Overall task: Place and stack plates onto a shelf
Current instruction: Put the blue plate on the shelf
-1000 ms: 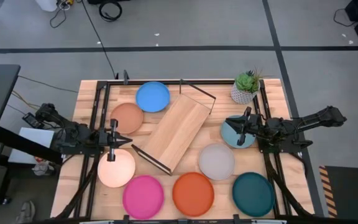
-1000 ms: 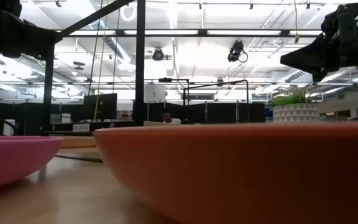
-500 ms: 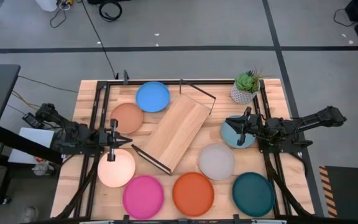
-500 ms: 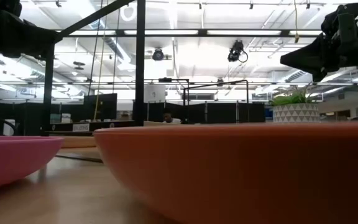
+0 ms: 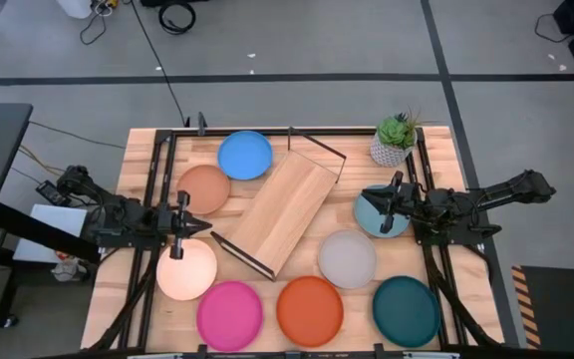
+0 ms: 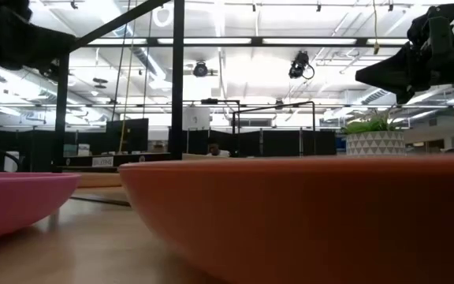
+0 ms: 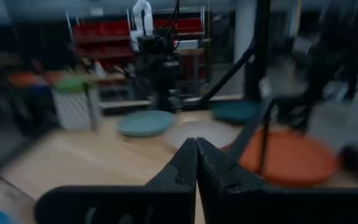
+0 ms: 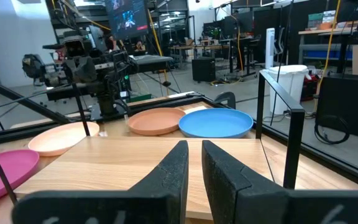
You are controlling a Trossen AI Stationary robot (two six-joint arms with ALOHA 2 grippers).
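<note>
Plates (image 5: 310, 310) w/o readable labels, seemingly; left gripper (image 5: 198, 226) pressed together, right gripper (image 5: 369, 195) slightly apart.

The slatted table (image 5: 138, 160) is carrying the shelf (image 5: 279, 212) lying diagonally at its middle, a potted plant (image 5: 395, 140) at the far right corner, and eight plates lying around the shelf: blue (image 5: 244, 155), tan (image 5: 204, 188), cream (image 5: 186, 268), pink (image 5: 229, 314), orange (image 5: 309, 310), grey (image 5: 347, 258), teal (image 5: 406, 310), pale blue (image 5: 372, 216).

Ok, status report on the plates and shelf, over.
Left gripper shut, right gripper barely open, both empty. Shelf bare. Eight plates, including pink plate, all on table.
</note>
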